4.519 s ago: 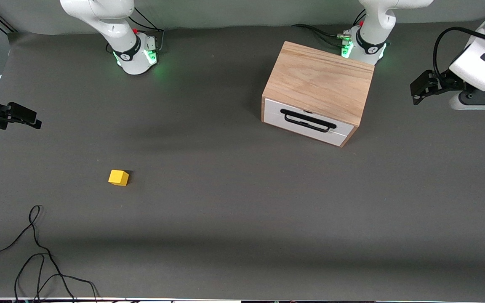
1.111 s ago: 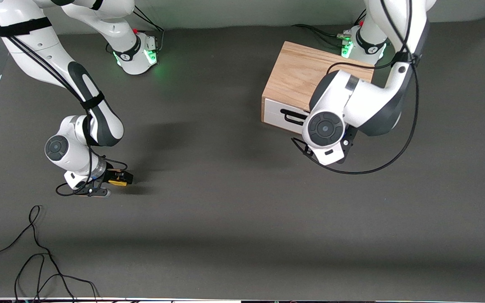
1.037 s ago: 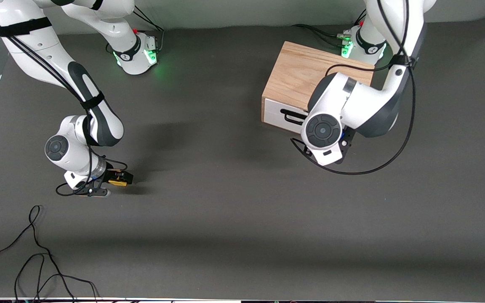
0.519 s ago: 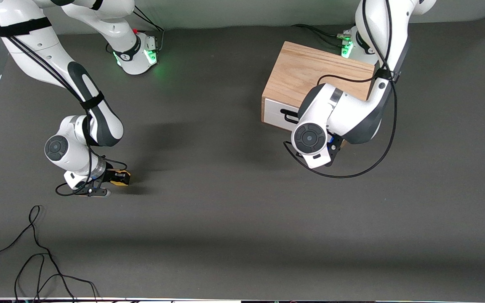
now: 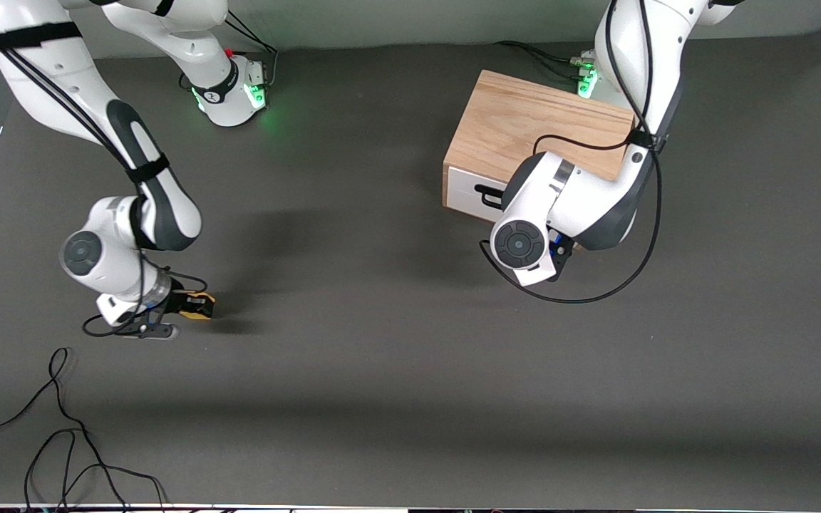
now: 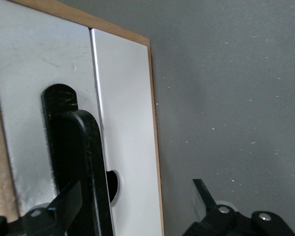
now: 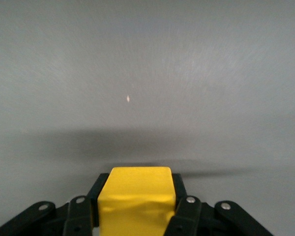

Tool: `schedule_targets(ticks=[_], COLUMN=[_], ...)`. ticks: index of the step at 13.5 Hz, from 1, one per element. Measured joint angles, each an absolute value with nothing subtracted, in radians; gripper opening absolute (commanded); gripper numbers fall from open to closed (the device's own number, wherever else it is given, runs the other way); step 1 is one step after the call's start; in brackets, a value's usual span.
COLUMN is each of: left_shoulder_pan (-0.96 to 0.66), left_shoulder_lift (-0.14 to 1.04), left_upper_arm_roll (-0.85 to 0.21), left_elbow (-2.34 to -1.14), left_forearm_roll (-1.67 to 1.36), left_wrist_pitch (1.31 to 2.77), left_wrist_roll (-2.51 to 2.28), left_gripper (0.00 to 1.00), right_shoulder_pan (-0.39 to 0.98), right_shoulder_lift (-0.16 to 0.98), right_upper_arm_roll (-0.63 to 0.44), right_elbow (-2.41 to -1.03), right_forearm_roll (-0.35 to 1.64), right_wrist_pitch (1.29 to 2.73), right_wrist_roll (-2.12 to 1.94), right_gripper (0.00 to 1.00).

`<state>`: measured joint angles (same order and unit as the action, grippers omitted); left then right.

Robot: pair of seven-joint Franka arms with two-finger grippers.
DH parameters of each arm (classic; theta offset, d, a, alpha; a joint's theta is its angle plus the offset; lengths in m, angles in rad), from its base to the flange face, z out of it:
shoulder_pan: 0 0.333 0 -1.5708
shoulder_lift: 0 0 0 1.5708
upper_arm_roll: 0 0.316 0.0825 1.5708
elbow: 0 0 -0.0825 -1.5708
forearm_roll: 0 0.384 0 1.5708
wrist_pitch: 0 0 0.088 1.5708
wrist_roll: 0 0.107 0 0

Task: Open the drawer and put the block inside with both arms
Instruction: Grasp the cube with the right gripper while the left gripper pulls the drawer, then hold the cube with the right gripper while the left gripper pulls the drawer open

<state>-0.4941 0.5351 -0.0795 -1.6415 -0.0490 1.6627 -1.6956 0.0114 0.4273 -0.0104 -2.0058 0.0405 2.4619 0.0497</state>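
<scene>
Gripping the yellow block (image 7: 136,196) between closed fingers, the right hand (image 5: 193,305) is sitting low over the table (image 5: 396,342) at the right arm's end, with the block pinched squarely between the two pads. From where I'm standing it is hard to say whether the block is clear of the table yet or only just resting on it.

At the left arm's end, the left hand (image 6: 137,209) is pressing in at the white drawer front (image 6: 123,128) of the oak box (image 5: 539,135). Its fingers are standing apart, one (image 6: 64,204) against the black bar handle (image 6: 81,162) and the other (image 6: 204,194) well out to the side over bare table. The drawer is looking shut, its front flush with the box.

To do this step well, I'd judge the left hand needs the bar sitting properly between both fingers before closing, then a straight pull out along the drawer's own line so the light box isn't dragged across the table. The right hand is holding well; lifting the block straight up and waiting until the drawer is open wide seems the safe order.
</scene>
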Motion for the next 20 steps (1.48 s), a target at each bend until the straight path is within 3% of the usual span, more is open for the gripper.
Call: schedule_targets(ticks=[5, 8, 14, 20], left_shoulder_pan=[-0.494, -0.492, -0.482, -0.437], left_shoulder_lift=[0.551, 0.550, 0.549, 0.547], left_upper_arm_roll=[-0.079, -0.078, -0.067, -0.066], left_elbow=[-1.642, -1.640, -1.598, -1.564], left_forearm_roll=[-0.050, -0.051, -0.050, -0.047], left_wrist_pitch=[1.684, 1.738, 1.806, 1.861], left_wrist_roll=[-1.696, -1.696, -1.696, -1.641], left_gripper=[1.00, 1.00, 1.00, 1.00], right_shoulder_pan=[0.010, 0.008, 0.010, 0.010], right_shoulder_lift=[0.307, 0.275, 0.147, 0.108], right_upper_arm_roll=[-0.032, -0.057, -0.072, -0.074], right_elbow=[-1.707, -1.554, -1.506, -1.561], right_forearm_roll=[0.040, 0.040, 0.006, 0.004], right_wrist_pitch=[1.925, 1.698, 1.508, 1.528], right_wrist_roll=[0.023, -0.009, -0.024, -0.023], right_gripper=[0.36, 0.36, 0.36, 0.36])
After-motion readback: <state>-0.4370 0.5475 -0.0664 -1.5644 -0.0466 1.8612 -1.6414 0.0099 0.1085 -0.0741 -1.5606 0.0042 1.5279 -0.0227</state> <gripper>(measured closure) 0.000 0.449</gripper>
